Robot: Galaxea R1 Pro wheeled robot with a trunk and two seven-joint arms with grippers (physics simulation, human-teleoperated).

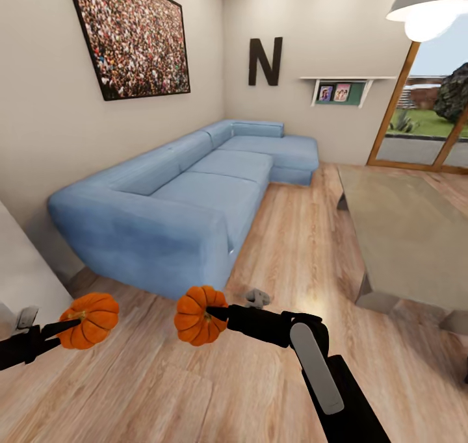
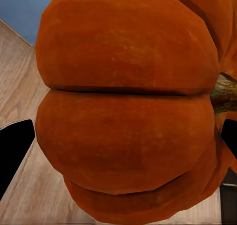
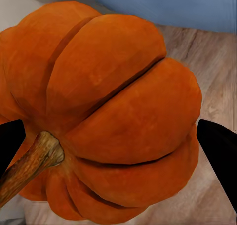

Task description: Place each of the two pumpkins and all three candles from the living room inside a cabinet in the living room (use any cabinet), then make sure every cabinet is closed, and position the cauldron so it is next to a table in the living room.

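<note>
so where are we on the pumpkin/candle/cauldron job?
Done: both pumpkins are picked up. In hand: the left gripper holds one pumpkin and the right gripper holds the other pumpkin, both carried above the wood floor between the blue sofa and the coffee table. Left: stowing both, the candles, closing cabinets, placing the cauldron.

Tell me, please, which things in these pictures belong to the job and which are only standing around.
Belong to the job:
- pumpkin in the left gripper
- pumpkin in the right gripper
- left gripper, shut on its pumpkin
- right gripper, shut on its pumpkin
- coffee table

Only standing around:
- blue sofa
- crowd picture
- letter N
- wall shelf
- ceiling lamp
</note>
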